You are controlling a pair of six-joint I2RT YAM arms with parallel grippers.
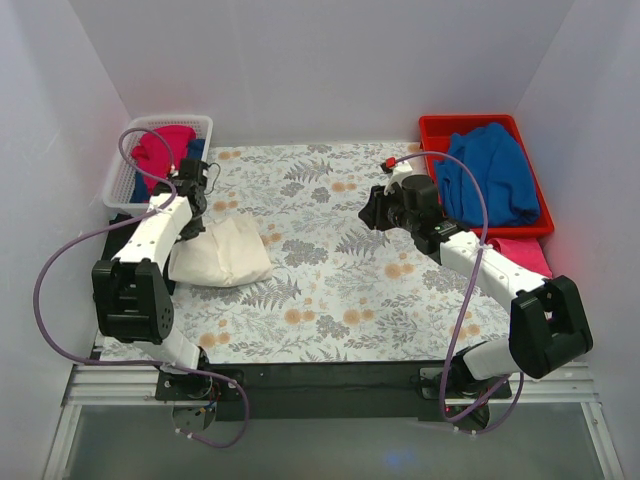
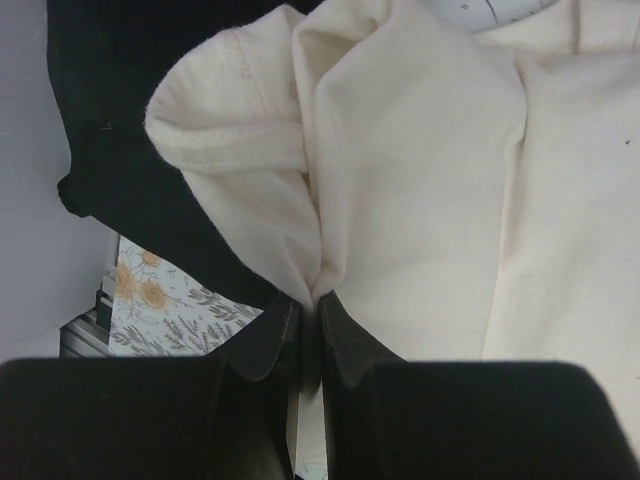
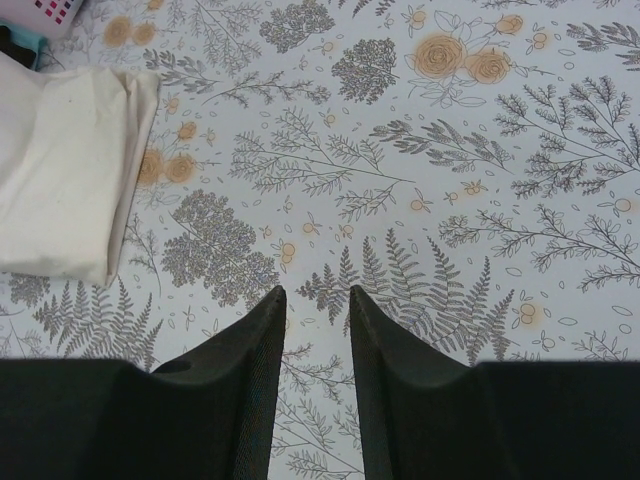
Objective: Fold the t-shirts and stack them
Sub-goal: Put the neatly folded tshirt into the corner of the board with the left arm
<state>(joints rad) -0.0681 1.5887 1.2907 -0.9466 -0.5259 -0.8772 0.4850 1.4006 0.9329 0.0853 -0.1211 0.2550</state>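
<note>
The cream-white t-shirt (image 1: 228, 252) lies folded at the left of the floral tablecloth (image 1: 340, 280). My left gripper (image 1: 197, 226) is shut on a fold of the shirt's edge; in the left wrist view the cream cloth (image 2: 420, 170) bunches into the closed fingertips (image 2: 312, 300). The black t-shirt (image 2: 120, 130) lies under the cream one at its left side. My right gripper (image 1: 372, 213) hovers over the tablecloth's middle. In the right wrist view it (image 3: 315, 292) is open and empty, with the cream shirt (image 3: 60, 190) at far left.
A white basket (image 1: 200, 124) at the back left holds red cloth (image 1: 165, 148). A red bin (image 1: 432, 128) at the back right holds a blue garment (image 1: 492, 172). A pink cloth (image 1: 525, 255) lies in front of the bin.
</note>
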